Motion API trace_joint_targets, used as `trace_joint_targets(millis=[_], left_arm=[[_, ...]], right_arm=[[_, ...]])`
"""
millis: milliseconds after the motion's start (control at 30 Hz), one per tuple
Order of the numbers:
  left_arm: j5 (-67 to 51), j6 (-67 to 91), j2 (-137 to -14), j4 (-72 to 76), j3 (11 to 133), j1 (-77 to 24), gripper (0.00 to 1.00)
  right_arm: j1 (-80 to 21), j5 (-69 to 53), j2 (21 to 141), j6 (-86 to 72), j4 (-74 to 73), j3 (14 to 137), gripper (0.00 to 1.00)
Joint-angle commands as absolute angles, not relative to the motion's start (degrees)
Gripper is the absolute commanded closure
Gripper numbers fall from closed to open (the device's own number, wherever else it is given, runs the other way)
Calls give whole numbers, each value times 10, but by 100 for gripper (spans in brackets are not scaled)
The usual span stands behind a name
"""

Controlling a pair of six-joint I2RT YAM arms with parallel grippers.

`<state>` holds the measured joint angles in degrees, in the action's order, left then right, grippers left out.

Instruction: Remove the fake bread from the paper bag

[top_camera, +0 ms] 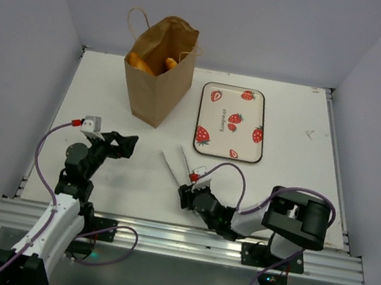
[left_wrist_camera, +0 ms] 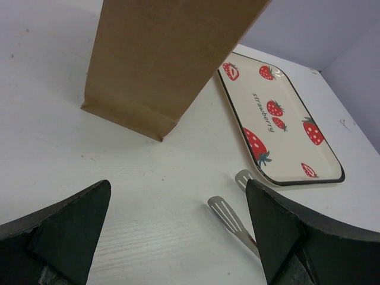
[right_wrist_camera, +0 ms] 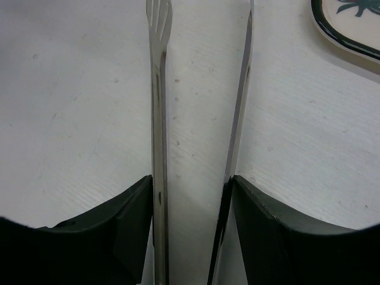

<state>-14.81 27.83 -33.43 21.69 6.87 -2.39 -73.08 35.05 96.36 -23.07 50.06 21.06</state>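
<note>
A white tabletop (top_camera: pixel 293 182) boxed in by pale walls carries everything here. The paper bag (top_camera: pixel 159 79) stands upright well ahead of the left end effector (top_camera: pixel 121 144), which hangs released, fingers spread wide, holding nothing. The fake bread (top_camera: pixel 142 64) sits inside the bag, with only its golden tops showing at the mouth. The right end effector (top_camera: pixel 194 187) is clasped around the metal tongs (top_camera: pixel 178 162), one finger outside each arm, the tong tips reaching forward and to its left. The wrist view suggests contact on both arms, though how firm the grip is I cannot tell. The risks, as I judge them, are threefold. The smooth tong arms could slide or twist in the fingers. The glossy loaves could slip from the tips. The light, unbraced bag could tip or drag toward the strawberry-print tray (top_camera: pixel 226 104) just ahead of the right end effector, unless the left one steadies it.
</note>
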Motion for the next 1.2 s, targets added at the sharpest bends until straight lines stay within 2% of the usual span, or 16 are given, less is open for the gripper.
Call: trace_joint_targets(millis=[0,267,833,1167], left_arm=[[-156,266,-331,234,82,-27,0],[-155,265,-330,233,83,-27,0],[-156,265,-326,229,83,-27,0],[-150,265,-323,222,88,-27,1]], right_arm=[[-732,381,919,-231,491,206,42],[-732,392,848,-211,439,208,45],[-731,394,705,-212,308,233,44],[-723,398,652,-235,181,286,44]])
